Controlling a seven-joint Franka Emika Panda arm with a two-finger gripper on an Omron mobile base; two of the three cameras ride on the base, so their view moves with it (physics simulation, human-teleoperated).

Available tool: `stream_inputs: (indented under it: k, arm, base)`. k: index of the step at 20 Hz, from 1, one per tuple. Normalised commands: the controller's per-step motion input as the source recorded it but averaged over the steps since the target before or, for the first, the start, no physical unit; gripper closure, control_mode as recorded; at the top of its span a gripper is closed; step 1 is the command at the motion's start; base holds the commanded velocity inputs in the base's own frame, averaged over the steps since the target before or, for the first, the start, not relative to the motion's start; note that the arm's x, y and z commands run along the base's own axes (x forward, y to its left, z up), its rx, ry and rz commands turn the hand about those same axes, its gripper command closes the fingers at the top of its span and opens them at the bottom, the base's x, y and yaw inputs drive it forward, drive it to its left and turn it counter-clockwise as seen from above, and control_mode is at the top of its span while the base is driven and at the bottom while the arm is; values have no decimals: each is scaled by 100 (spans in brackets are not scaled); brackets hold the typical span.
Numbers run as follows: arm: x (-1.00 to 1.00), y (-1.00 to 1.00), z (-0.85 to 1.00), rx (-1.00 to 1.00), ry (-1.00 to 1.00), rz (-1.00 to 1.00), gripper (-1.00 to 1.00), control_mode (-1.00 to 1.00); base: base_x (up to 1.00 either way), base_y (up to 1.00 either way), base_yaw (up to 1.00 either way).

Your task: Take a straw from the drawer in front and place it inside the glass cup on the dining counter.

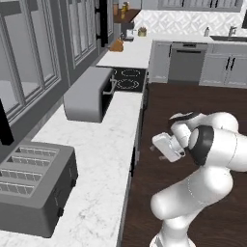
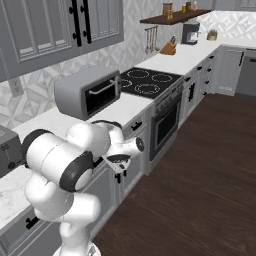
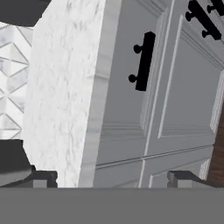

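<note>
A white robot arm is facing a run of grey kitchen cabinets under a marble worktop (image 1: 96, 159); its gripper (image 3: 109, 177) is hovering just in front of the drawer (image 3: 127, 87), which is sitting shut directly beneath the worktop's edge; the jaws are standing spread wide, holding nothing; the drawer's black handle (image 3: 143, 61) is lying ahead of the fingertips, not yet touched; judging by this, the opening step is just beginning, and next the fingers need to close around that handle and pull outward.
</note>
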Motion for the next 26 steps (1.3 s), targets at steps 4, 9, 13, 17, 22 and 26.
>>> stream_inputs:
  k: [4, 9, 13, 17, 22, 26]
  arm:
    - [42, 36, -65, 14, 4, 0, -100, -100]
    - [37, 12, -56, 14, 3, 0, -100, -100]
    - [47, 4, -41, 11, 9, 0, -100, -100]
    - [61, 11, -39, 7, 10, 0, -100, -100]
    - [58, 31, -26, 3, 2, 0, -100, -100]
    - [50, 24, -23, 2, 1, 0, -100, -100]
  base:
    - [0, 0, 0]
    - [0, 0, 0]
    - [0, 0, 0]
    - [0, 0, 0]
    - [0, 0, 0]
    - [0, 0, 0]
